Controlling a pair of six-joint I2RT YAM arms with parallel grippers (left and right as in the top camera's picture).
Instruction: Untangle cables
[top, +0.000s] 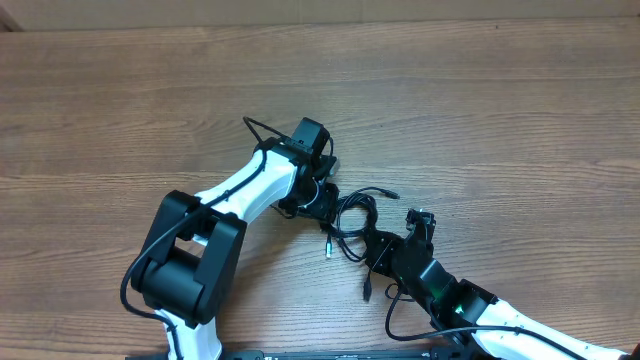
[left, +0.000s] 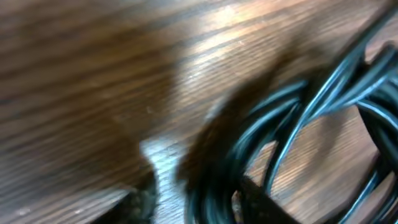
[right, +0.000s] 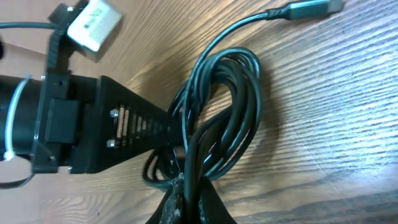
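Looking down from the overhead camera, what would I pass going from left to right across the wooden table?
Black-and-white left robot arm → tangled bunch of thin black cables → black-and-white right robot arm.

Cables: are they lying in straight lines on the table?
No, the cables are bunched in a looped coil, with a few plug ends sticking out over the table.

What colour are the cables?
The cables are black, clearest in the right wrist view.
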